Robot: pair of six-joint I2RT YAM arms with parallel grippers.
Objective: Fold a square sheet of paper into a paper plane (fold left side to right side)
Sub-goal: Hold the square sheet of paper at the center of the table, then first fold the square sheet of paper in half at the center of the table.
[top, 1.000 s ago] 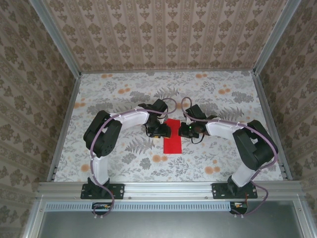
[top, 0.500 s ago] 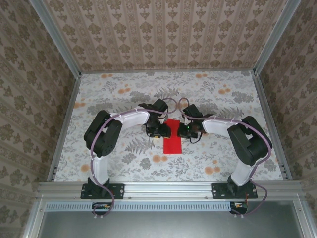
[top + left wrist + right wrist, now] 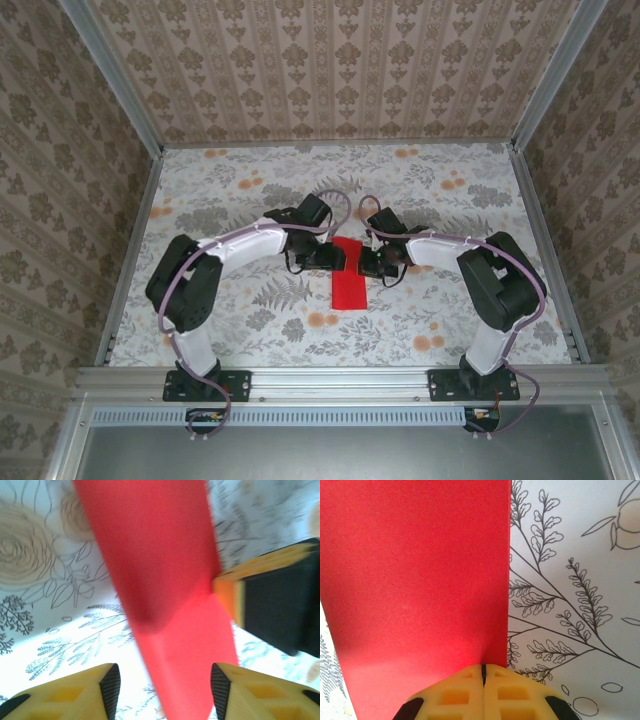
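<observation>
From above, the flowered tablecloth (image 3: 250, 200) spreads wide under both my arms. The red paper (image 3: 348, 287) lies near its middle as a narrow rectangle, its far end between my two wrists. That view is too distant to read my jaws, but the wrist cameras show them. My left gripper (image 3: 165, 690) stands about half open, its yellow fingers (image 3: 107, 685) spread to either side of the red strip and clasping nothing. The same camera, though blurred, shows a bend or crease across the paper and my right arm's finger meeting the paper's edge. My right gripper (image 3: 483, 672) is closed, its fingers pressed flush together and their tips at the paper's straight edge, where red meets cloth. Whether a sliver of paper is pinched between them I cannot tell.
</observation>
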